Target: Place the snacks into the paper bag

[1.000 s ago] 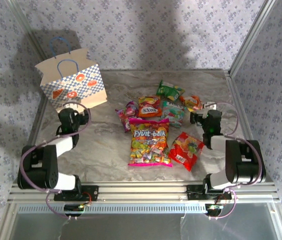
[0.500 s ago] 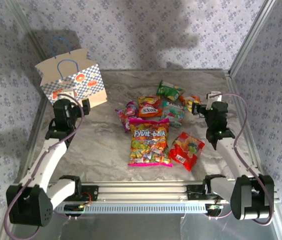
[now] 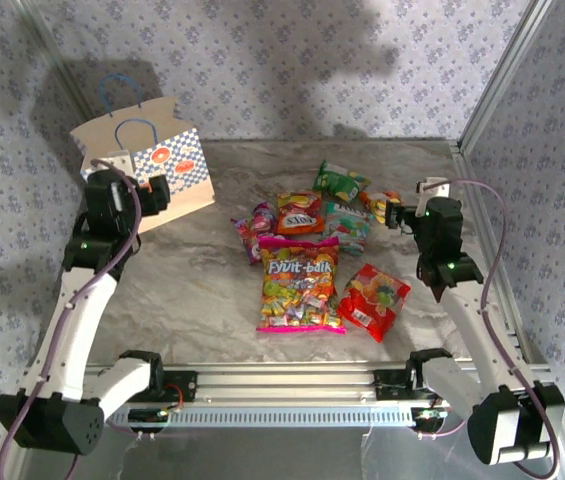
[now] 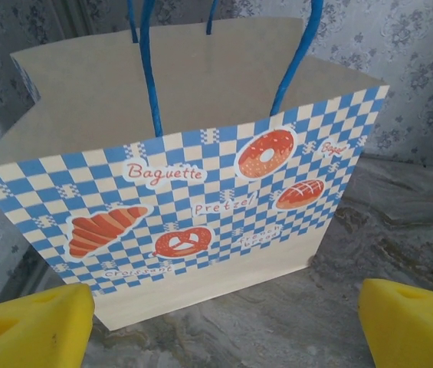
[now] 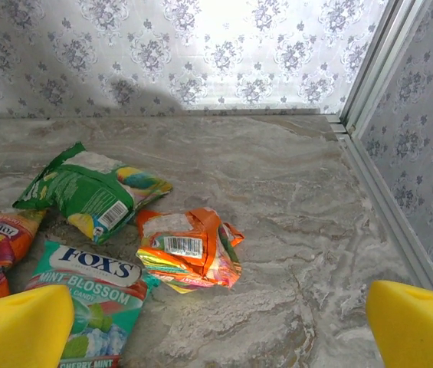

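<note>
Reach is what has changed in the top view: both arms have unfolded from their tucked pose. The left gripper (image 3: 154, 188) has gone far left, up to the paper bag (image 3: 147, 160), and the right gripper (image 3: 394, 215) has gone to the far right end of the snacks (image 3: 307, 250). Nothing is packed yet; the large pink bag (image 3: 300, 285) and the red packet (image 3: 374, 298) lie on the table (image 3: 202, 300).

In the left wrist view, the yellow fingers (image 4: 32, 326) are spread wide and hold nothing. The bag stands upright just beyond them with its mouth open, and the blue cord handles (image 4: 149, 69) rise across it and could snag a drop.

In the right wrist view, the fingers (image 5: 17, 326) are also wide apart and empty. The orange packet (image 5: 189, 249) lies between and beyond them, probably the first pick. The green packet (image 5: 93, 192) and the teal packet (image 5: 93, 295) crowd its left side, and the frame rail (image 5: 385, 176) runs along the right.
</note>
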Motion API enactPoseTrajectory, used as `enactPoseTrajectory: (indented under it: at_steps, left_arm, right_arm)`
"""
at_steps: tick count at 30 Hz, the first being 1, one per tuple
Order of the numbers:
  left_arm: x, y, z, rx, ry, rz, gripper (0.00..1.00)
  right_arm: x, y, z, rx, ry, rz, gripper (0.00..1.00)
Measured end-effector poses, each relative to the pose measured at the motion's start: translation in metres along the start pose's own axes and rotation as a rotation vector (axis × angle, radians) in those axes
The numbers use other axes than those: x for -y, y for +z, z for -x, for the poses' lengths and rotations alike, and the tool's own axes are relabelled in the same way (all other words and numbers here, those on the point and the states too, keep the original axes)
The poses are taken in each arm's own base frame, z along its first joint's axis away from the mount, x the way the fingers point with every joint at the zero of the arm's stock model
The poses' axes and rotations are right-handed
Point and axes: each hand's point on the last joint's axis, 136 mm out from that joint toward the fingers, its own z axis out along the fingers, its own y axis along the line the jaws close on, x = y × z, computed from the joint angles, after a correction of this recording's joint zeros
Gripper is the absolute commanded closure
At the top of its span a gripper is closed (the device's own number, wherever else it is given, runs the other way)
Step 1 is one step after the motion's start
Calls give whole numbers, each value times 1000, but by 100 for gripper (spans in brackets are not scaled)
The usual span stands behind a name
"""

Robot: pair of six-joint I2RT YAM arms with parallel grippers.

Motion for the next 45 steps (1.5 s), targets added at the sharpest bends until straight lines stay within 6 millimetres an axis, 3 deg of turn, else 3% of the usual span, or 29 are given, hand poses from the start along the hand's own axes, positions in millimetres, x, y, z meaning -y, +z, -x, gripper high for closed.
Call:
enactPoseTrajectory:
  at_steps: [4, 12, 16, 23, 29, 37, 45]
  left_arm:
    - [-3, 1, 13, -28, 22, 36, 11]
    - [5, -8, 60, -41, 113, 24, 8]
    - [0, -3, 55, -93, 150, 22, 8]
    - [-26, 28, 35, -206, 156, 43, 9]
    - [-35, 48, 26, -249, 161, 17, 9]
    - [-31, 78, 26, -254, 175, -6, 16]
    - [-35, 97, 47, -219, 169, 2, 17]
  right_arm:
    - [-6, 0, -7, -47, -9, 18, 0]
    - [-32, 1, -21, -102, -55, 79, 0]
    - [-47, -2, -19, -89, -70, 120, 0]
    - [-64, -2, -9, -85, -115, 138, 0]
    - [-77, 1, -17, -112, -159, 155, 0]
    - [-99, 4, -28, -146, -201, 207, 0]
    - [-121, 7, -28, -159, -252, 254, 0]
